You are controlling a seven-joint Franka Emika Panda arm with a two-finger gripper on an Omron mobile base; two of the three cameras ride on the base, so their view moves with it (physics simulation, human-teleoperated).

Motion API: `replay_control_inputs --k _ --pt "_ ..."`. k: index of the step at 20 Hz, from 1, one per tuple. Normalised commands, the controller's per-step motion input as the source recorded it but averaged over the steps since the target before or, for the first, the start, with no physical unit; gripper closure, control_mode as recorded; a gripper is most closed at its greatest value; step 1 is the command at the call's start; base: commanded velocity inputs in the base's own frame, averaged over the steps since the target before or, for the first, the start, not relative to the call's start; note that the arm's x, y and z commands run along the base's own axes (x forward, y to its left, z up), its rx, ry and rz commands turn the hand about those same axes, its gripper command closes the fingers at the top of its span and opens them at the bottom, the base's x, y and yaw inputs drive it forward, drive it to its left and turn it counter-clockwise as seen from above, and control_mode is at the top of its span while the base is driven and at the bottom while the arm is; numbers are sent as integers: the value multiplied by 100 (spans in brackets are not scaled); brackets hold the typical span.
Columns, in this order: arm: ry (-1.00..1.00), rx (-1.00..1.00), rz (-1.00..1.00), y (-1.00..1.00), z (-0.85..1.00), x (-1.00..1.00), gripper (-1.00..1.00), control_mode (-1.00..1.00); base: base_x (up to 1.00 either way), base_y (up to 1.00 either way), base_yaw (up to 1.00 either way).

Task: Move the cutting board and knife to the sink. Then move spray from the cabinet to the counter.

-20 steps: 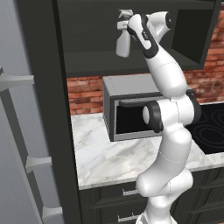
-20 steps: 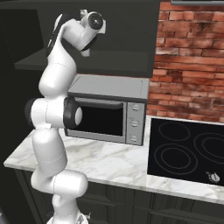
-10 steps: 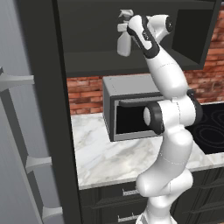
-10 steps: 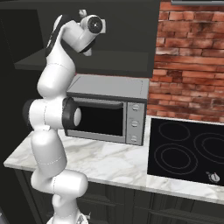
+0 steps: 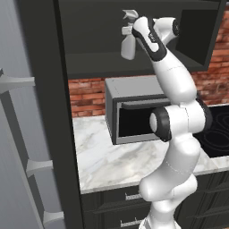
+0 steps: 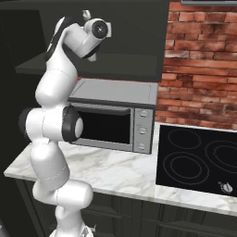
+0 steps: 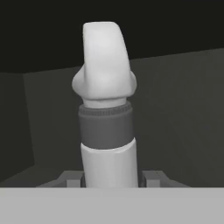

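Spray [image 7: 106, 113] stands upright between the two dark fingertips [image 7: 72, 178] in the hand view, its pale body rising straight from the gap, a dark collar round the neck and the white trigger head above. One tip sits tight against each side of the bottle's upper body, so the gripper [image 7: 109, 179] is partly closed and clamped on the spray.

From the left base view the spray [image 5: 128, 41] hangs at the mouth of the cabinet [image 5: 89, 40], above its dark shelf and apparently clear of it, with the nozzle uppermost and the gripper [image 5: 136, 33] at its side. The microwave [image 5: 134, 112] sits below the cabinet on the counter [image 5: 107, 161], well under the bottle.

In the right base view the hand [image 6: 90, 34] is raised in front of the cabinet [image 6: 125, 41], above the microwave [image 6: 115, 115]; the cooktop [image 6: 199, 162] lies beside the microwave, set into the counter [image 6: 120, 173].
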Motion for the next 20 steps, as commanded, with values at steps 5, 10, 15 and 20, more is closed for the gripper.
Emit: replay_control_inputs --k 5,10,15,20 --pt "-2 0 0 -5 -6 -43 100 -100 0 0 0" --pt "-2 0 0 -12 -6 -50 100 -100 0 0 0" --pt "0 0 0 -19 -5 -79 100 -100 0 0 0" --pt "0 0 0 -17 -12 -97 100 -100 0 0 0"
